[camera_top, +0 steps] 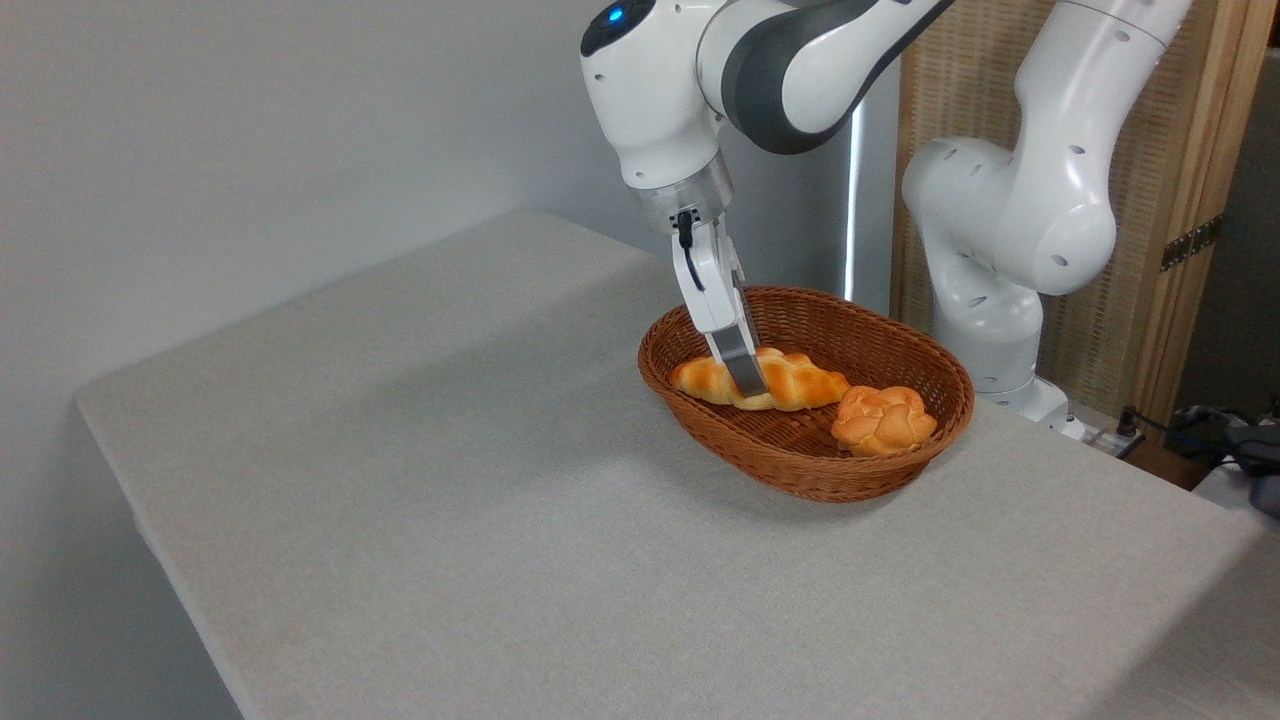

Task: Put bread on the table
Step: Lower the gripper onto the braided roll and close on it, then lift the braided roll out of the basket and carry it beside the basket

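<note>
Franka arm [1010, 215] glossy white shells, dark grey joint band, blue indicator light on wrist housing, small round screw recesses, silver flange, black cable at white gripper [745, 385], grey metal finger pad

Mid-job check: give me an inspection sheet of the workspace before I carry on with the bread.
Surface: table, light grey fabric top, bare outside the basket.
Job's things: bread, braided loaf, lying inside the wicker basket, not yet on the table.
Clutter: round bun in the basket, right of the loaf.
Grippers: gripper down on the loaf's middle; one finger in front of it, the other hidden, so closure cannot be told.
Cables: dark cable at the far right, off the table.
Surroundings: plain wall left, wooden slatted panel behind the arm.
</note>
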Controlling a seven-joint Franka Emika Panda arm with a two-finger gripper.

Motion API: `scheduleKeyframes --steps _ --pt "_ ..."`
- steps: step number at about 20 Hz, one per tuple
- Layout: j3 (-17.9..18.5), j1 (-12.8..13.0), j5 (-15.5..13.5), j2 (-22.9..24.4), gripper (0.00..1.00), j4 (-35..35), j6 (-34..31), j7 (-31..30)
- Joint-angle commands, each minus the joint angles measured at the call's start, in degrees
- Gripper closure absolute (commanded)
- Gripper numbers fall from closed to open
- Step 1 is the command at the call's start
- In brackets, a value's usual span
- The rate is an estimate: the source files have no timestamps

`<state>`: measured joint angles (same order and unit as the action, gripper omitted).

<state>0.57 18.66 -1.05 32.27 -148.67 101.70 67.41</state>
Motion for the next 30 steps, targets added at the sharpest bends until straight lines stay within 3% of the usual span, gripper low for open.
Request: scheduleKeyframes --steps 1,5,11,14,18,20,22,26,30 --pt "0.7 0.7 0.6 -0.1 0.58 -0.5 1.3 1.1" --pt "0.7 1.4 0.5 -0.2 0.68 -0.3 1.2 1.0" --pt "0.8 1.6 0.4 0.0 0.68 0.4 0.2 0.2" --pt "1.2 1.8 0.4 0.2 0.68 5.3 -7.1 -0.2" --pt "8.6 6.9 0.5 -0.3 0.68 10.8 -11.3 -0.4" --pt "10.5 7.3 0.3 -1.2 0.68 14.4 -12.6 -0.6" --pt "11.9 7.3 -0.3 -3.6 0.68 19.5 -12.4 -1.7" --pt "13.1 6.0 -4.0 -14.1 0.68 34.4 -12.1 -8.6" --pt "13.0 5.6 -4.3 -23.6 0.68 42.8 -8.4 -15.8"
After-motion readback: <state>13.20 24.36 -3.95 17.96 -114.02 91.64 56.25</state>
